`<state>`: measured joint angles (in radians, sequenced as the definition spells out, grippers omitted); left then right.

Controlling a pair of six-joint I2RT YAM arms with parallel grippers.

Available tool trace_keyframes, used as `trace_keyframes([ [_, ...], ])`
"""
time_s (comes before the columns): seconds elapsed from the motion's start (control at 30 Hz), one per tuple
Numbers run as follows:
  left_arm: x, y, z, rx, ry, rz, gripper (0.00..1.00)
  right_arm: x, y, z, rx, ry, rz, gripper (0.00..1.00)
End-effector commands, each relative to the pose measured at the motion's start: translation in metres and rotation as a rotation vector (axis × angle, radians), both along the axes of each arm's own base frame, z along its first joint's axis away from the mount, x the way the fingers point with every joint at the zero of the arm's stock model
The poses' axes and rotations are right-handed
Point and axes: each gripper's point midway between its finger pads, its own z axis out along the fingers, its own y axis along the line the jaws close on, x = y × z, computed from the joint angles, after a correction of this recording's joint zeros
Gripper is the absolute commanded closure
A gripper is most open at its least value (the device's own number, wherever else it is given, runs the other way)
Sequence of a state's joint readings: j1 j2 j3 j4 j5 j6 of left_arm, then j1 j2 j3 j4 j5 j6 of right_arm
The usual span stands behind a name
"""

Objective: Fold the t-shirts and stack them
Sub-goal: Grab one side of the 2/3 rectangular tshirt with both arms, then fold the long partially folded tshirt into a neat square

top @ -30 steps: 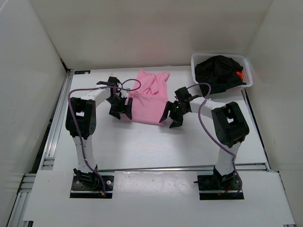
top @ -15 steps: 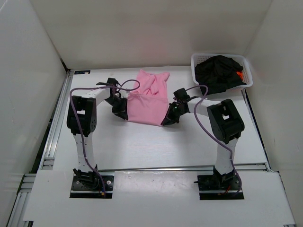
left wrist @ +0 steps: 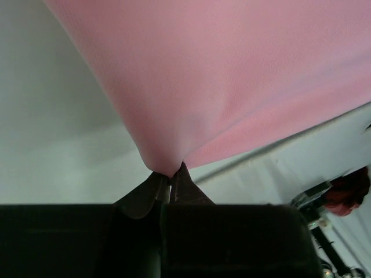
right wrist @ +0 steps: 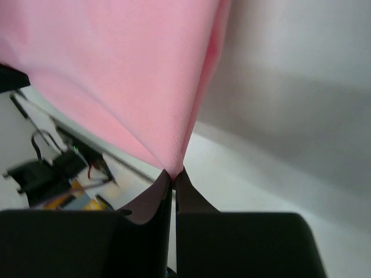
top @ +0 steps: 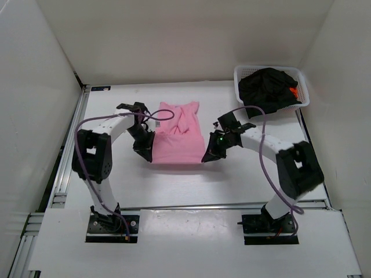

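Observation:
The light pink t-shirt (top: 177,139) lies in the middle of the table, its near edge stretched between both grippers. My left gripper (top: 148,154) is shut on the shirt's near left corner, where pink cloth (left wrist: 232,75) is pinched at the fingertips (left wrist: 169,174). My right gripper (top: 208,156) is shut on the near right corner, with the cloth (right wrist: 133,75) rising taut from the closed tips (right wrist: 173,174). A black t-shirt (top: 266,87) fills the white basket (top: 243,72) at the back right. A bit of orange t-shirt (top: 293,91) shows beside the black one.
White walls close in the table on the left, back and right. A metal rail (top: 66,162) runs along the left edge. Both arm bases (top: 110,223) sit at the near edge. Purple cables loop beside each arm.
Both grippers closed on the pink shirt's near corners and pulled them toward the near side. The shirt's lower edge now lies nearer the arm bases.

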<state>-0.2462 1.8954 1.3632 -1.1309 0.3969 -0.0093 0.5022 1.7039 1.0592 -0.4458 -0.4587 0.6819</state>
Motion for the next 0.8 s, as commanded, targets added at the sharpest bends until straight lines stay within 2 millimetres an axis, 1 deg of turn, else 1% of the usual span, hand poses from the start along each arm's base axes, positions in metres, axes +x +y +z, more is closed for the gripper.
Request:
trace_keyframes([
  [0.0,-0.050,0.021,0.049,0.142,-0.007,-0.083,0.90,-0.055,-0.020,0.015,-0.048,0.025,0.094,1.00],
  [0.03,-0.067,0.028,0.052,0.182,0.023,-0.103,0.90,-0.064,-0.023,0.017,-0.061,0.022,0.102,1.00],
  [0.07,-0.070,0.036,0.057,0.235,-0.004,-0.123,0.90,-0.079,-0.023,0.026,-0.053,0.005,0.130,1.00],
  [0.1,-0.078,0.040,0.061,0.263,-0.006,-0.141,0.90,-0.086,-0.025,0.028,-0.060,0.003,0.130,1.00],
  [0.13,-0.086,0.044,0.065,0.295,-0.050,-0.172,0.90,-0.100,-0.025,0.032,-0.053,-0.011,0.162,1.00],
  [0.17,-0.087,0.057,0.066,0.375,-0.091,-0.196,0.90,-0.107,-0.026,0.033,-0.060,-0.001,0.155,1.00],
  [0.2,-0.091,0.061,0.068,0.402,-0.114,-0.215,0.90,-0.111,-0.024,0.038,-0.048,-0.019,0.170,1.00],
  [0.23,-0.100,0.063,0.070,0.426,-0.152,-0.253,0.90,-0.123,-0.024,0.042,-0.044,-0.017,0.186,1.00],
  [0.3,-0.104,0.070,0.073,0.479,-0.203,-0.289,0.90,-0.131,-0.025,0.046,-0.050,-0.020,0.197,1.00],
  [0.33,-0.106,0.067,0.079,0.473,-0.251,-0.314,0.90,-0.130,-0.023,0.053,-0.046,-0.043,0.202,1.00],
  [0.37,-0.107,0.065,0.081,0.467,-0.266,-0.323,0.90,-0.130,-0.023,0.059,-0.038,-0.055,0.201,1.00],
  [0.4,-0.104,0.063,0.084,0.462,-0.278,-0.319,0.90,-0.132,-0.024,0.061,-0.045,-0.045,0.202,1.00],
  [0.43,-0.098,0.055,0.095,0.428,-0.324,-0.316,0.90,-0.127,-0.022,0.069,-0.044,-0.068,0.195,1.00],
  [0.5,-0.092,0.043,0.102,0.383,-0.335,-0.310,0.90,-0.123,-0.020,0.076,-0.040,-0.081,0.204,1.00],
  [0.53,-0.086,0.037,0.102,0.376,-0.324,-0.313,0.90,-0.116,-0.016,0.083,-0.031,-0.086,0.208,1.00],
  [0.57,-0.077,0.028,0.111,0.352,-0.351,-0.305,0.90,-0.113,-0.012,0.088,-0.009,-0.086,0.216,1.00],
  [0.6,-0.071,0.023,0.113,0.324,-0.343,-0.291,0.90,-0.108,-0.014,0.084,-0.032,-0.066,0.221,1.00],
  [0.63,-0.066,0.019,0.114,0.308,-0.335,-0.279,0.90,-0.105,-0.012,0.086,-0.029,-0.058,0.226,1.00],
  [0.67,-0.054,0.017,0.114,0.297,-0.320,-0.252,0.90,-0.096,-0.009,0.093,-0.024,-0.073,0.223,1.00],
  [0.7,-0.048,0.015,0.113,0.287,-0.305,-0.240,0.90,-0.087,-0.010,0.088,-0.034,-0.044,0.209,1.00],
  [0.73,-0.043,0.014,0.111,0.284,-0.291,-0.228,0.90,-0.083,-0.011,0.088,-0.036,-0.027,0.207,1.00],
  [0.77,-0.030,0.016,0.107,0.293,-0.272,-0.205,0.90,-0.074,-0.008,0.093,-0.023,-0.033,0.196,1.00],
])
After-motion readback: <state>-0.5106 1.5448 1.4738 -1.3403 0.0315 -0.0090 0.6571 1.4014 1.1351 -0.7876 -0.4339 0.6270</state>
